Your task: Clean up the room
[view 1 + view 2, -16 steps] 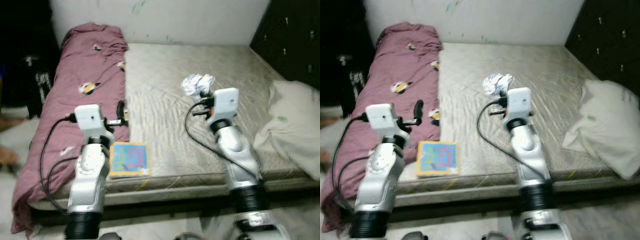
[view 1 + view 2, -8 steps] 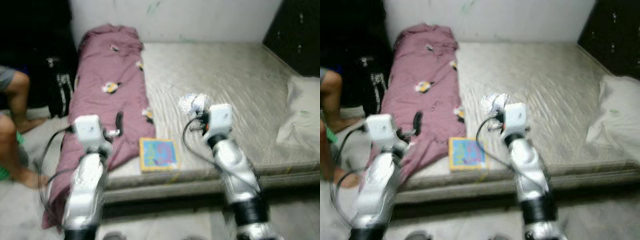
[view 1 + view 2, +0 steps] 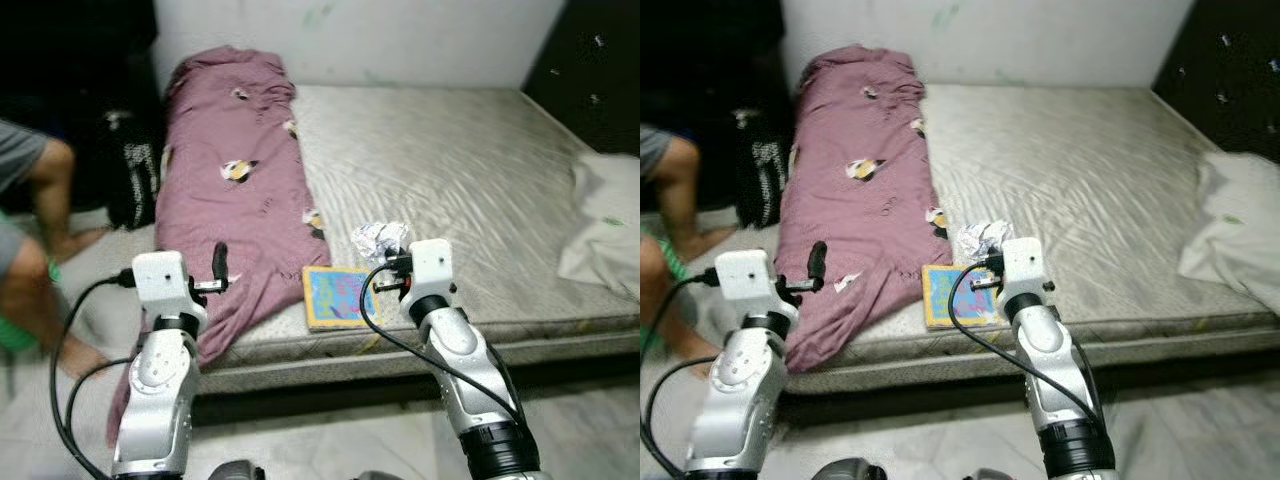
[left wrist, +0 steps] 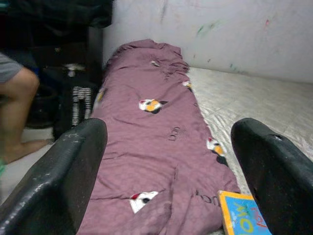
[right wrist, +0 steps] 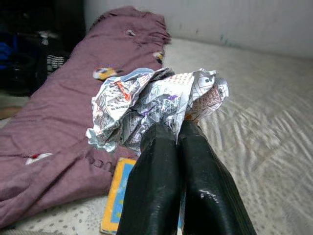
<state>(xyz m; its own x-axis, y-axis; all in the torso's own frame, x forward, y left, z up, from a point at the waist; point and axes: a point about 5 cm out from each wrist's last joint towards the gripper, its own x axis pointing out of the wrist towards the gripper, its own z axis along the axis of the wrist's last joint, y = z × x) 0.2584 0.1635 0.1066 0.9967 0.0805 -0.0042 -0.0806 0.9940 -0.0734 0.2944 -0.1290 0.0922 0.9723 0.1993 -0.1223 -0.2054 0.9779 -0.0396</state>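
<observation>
- A big bed with a bare grey mattress (image 3: pixel 470 170), taking up most of the room ahead.
- A long purple blanket (image 3: pixel 235 190) with small cartoon pictures, lying along the left side of the mattress and hanging over its edge.
- A white pillow (image 3: pixel 605 230) at the right edge of the bed.
- A person's bare legs (image 3: pixel 35 210) on the floor at the far left, beside a dark bag (image 3: pixel 130 180).
- Right gripper (image 5: pixel 178 129) with its 2 black fingers pressed tight together, pinching a crumpled ball of newspaper (image 5: pixel 156 105) and holding it up over the near edge of the mattress.
- Small print on the newspaper, too creased to read.
- Left gripper (image 4: pixel 166 171) with its 2 fingers spread wide apart, holding nothing, raised over the hanging part of the blanket.
- A flat blue and yellow book (image 3: pixel 340 296) lying at the near edge of the mattress, just beside the blanket; big yellow letters on its cover, not clear enough to read.
</observation>
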